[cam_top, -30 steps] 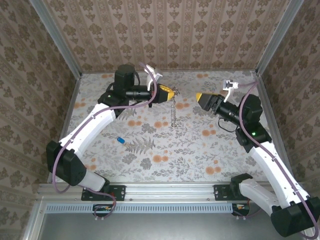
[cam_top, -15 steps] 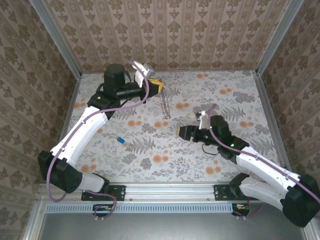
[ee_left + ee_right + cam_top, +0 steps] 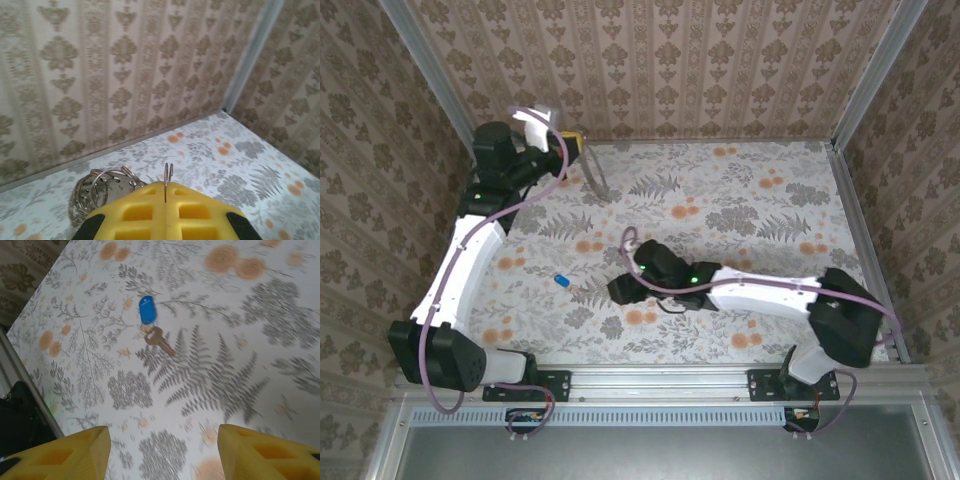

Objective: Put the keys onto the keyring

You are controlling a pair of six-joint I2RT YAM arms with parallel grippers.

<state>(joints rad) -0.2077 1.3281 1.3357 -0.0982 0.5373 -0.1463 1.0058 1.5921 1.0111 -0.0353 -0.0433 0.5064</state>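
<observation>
The left arm rises from its base at the near left and stretches along the left side to the far-left corner, its wrist turned rightward along the back wall. The left gripper is held high, its yellow fingers pressed flat together – a thin wire loop of the keyring is pinched in the seam between them. The right arm folds sharply at its elbow on the near right and lies low, reaching leftward toward the middle. The right gripper points left and down, its two yellow fingertips standing wide apart – nothing between them.
</observation>
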